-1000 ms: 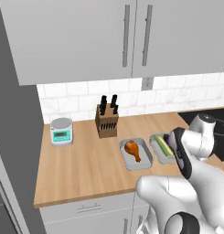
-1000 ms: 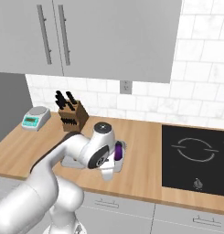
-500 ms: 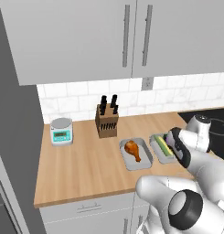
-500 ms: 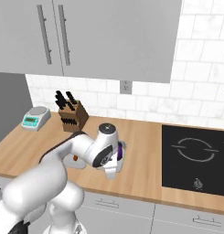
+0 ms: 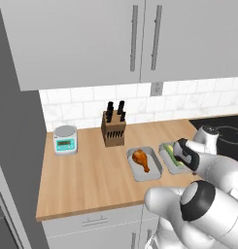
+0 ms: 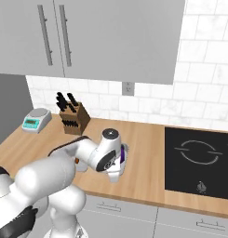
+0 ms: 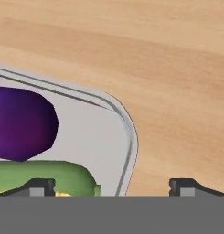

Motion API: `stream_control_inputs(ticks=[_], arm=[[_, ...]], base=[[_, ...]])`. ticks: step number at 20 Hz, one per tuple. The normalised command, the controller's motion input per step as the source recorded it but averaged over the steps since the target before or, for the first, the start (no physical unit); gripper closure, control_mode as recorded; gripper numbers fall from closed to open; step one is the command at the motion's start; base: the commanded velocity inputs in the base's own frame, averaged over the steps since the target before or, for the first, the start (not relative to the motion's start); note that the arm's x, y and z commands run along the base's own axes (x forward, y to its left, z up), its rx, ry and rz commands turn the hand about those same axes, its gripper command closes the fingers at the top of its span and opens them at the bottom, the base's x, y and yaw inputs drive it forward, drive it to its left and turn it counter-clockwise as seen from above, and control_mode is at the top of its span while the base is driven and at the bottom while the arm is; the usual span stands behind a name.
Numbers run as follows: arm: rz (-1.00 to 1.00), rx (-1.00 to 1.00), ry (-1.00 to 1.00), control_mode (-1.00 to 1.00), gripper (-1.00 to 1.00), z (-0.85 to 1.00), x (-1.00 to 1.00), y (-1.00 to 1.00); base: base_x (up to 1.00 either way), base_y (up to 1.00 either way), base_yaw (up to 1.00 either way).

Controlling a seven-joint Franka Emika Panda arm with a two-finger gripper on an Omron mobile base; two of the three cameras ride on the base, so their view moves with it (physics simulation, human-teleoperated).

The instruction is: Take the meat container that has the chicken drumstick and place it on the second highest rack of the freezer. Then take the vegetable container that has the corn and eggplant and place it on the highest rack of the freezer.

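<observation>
Hand view shows the two dark fingers [image 7: 40, 186] spread wide, one tip over the green-husked yellow corn [image 7: 63, 178], the other over bare bench, straddling the rim of the shallow grey vegetable container [image 7: 127, 141]. Beside the corn lies the glossy dark purple eggplant [image 7: 22, 123]. Left base view has that container [image 5: 170, 156] on the pale wooden bench [image 5: 86, 170], just beside the grey meat container [image 5: 144, 165] holding the orange-brown chicken drumstick [image 5: 141, 158]. Near them stands a wooden knife block [image 5: 113, 131].

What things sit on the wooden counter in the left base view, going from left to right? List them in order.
Kitchen scale → knife block → tray with the chicken drumstick → tray with the corn, partly behind the gripper.
</observation>
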Motion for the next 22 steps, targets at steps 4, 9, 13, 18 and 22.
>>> stream_control_inputs(ticks=[4, 9, 13, 18, 22], arm=[[0.0, 0.0, 0.01, -1.0, 1.0, -0.17, 0.14, 0.0], [0.0, 0.0, 0.01, -1.0, 1.0, -0.02, 0.03, 0.04], [-0.02, 0.0, 0.0, -1.0, 1.0, -0.13, -0.16, 0.04], [0.0, 0.0, -0.05, -1.0, 1.0, -0.16, -0.31, 0.15], [0.01, 0.0, -0.07, -1.0, 1.0, 0.27, -0.26, 0.07]], base=[[0.0, 0.0, 0.0], [0.0, 0.0, 0.0], [0.0, 0.0, 0.0], [0.0, 0.0, 0.0], [0.0, 0.0, 0.0]])
